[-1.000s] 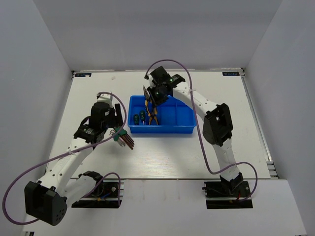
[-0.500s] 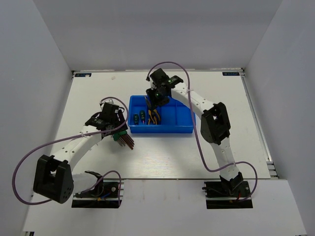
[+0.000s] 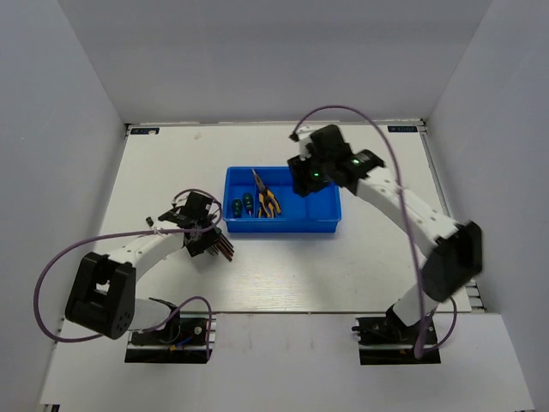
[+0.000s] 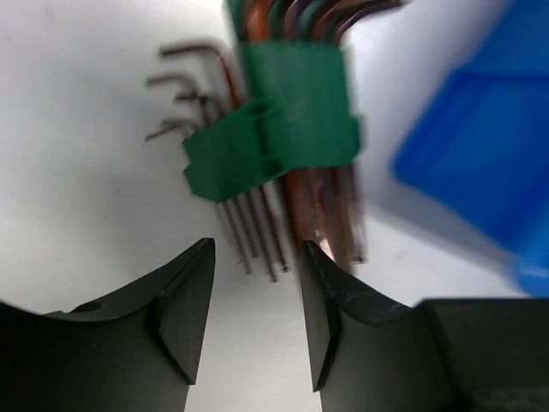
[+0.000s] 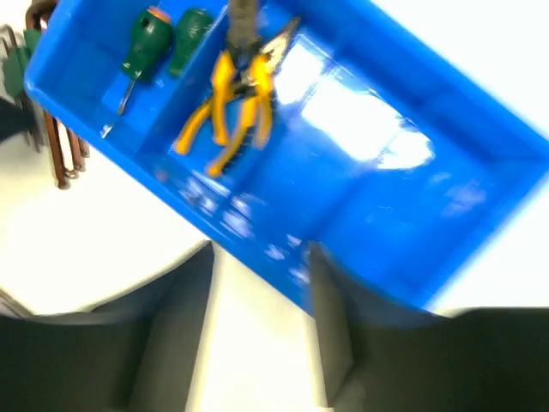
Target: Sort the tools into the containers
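Note:
The blue tray (image 3: 285, 227) holds two green-handled screwdrivers (image 3: 241, 206) in its left compartment and the yellow-and-black pliers (image 3: 265, 200) in the middle one. The right wrist view shows the tray (image 5: 446, 197), the screwdrivers (image 5: 147, 41) and the pliers (image 5: 232, 107), blurred. The hex key set (image 3: 221, 246) lies on the table just left of the tray's front corner. My left gripper (image 3: 206, 235) is open, low over the table beside it. In the left wrist view the green holder (image 4: 274, 129) lies just ahead of the open gripper (image 4: 257, 296). My right gripper (image 3: 301, 178) is open and empty above the tray's right compartment, and so in its wrist view (image 5: 262, 292).
The tray's corner (image 4: 485, 163) is to the right of the hex keys in the left wrist view. The hex keys also show at the left edge of the right wrist view (image 5: 53, 142). White table on all sides, walls around it.
My right gripper let go of the pliers into the tray's middle compartment and moved right. My left arm came down, with its gripper lower beside the hex keys.

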### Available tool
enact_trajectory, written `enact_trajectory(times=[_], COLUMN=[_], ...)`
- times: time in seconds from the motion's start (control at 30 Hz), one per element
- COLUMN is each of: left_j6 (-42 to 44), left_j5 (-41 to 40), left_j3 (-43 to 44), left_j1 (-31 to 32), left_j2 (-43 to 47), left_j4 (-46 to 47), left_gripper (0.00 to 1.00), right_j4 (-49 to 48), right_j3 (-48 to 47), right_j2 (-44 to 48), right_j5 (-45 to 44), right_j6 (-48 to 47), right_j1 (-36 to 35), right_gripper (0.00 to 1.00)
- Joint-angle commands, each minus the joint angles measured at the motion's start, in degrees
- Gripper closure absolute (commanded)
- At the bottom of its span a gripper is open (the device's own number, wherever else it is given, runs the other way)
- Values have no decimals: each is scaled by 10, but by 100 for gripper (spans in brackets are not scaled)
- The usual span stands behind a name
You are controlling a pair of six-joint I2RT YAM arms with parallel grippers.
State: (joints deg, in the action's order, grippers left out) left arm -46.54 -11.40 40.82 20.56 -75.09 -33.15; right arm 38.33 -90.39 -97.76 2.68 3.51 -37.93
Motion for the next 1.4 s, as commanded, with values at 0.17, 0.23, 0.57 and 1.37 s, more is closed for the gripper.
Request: enact_trajectory(times=[0.17,0.23,0.57,1.37], left_j6=[-27,-27,-13,-126], left_j5=[-7,-7,16,-41], left_j3=[-22,-22,-11,80], left_j1=[-2,-2,-2,-38], left_j2=[-23,-23,-10,-22], left_j4=[46,52,45,-9], left_gripper=[31,29,26,2], right_j4=[-81,-80,-101,-104], right_j3=[248,288,376,389], right_j2=[239,274,321,339], right_j5=[-24,-19,24,74], right_j6=[-93,-90,-56,-39], right_j1=[58,67,115,177], right_gripper=[42,42,42,42])
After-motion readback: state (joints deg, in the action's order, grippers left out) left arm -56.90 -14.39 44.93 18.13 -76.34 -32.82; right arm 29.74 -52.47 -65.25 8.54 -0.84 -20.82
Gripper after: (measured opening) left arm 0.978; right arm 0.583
